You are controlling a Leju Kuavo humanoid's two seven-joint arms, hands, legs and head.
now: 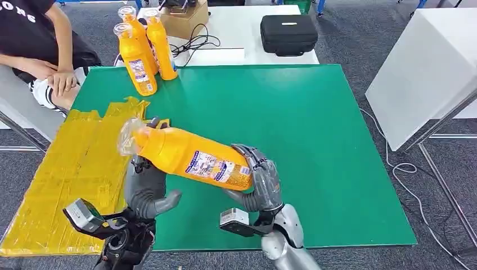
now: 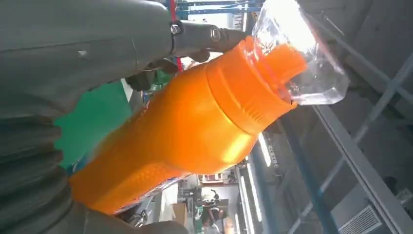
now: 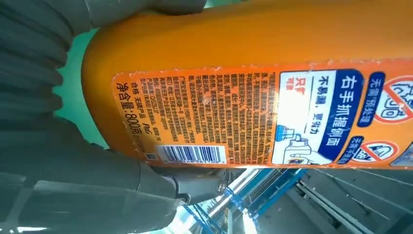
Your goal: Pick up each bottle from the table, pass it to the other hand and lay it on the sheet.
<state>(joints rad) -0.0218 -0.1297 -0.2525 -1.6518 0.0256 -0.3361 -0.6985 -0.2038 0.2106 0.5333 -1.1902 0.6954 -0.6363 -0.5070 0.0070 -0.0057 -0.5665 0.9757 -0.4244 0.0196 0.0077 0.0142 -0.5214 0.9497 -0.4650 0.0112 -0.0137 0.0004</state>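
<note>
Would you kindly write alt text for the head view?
The robot's right hand holds an orange bottle tilted above a green table, the left hand open at its neck. Three more bottles stand at the far corner; a yellow sheet lies left.

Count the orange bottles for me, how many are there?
4: three orange bottles stand clustered at the green mat's far left; one bottle is held in the right hand.
</note>
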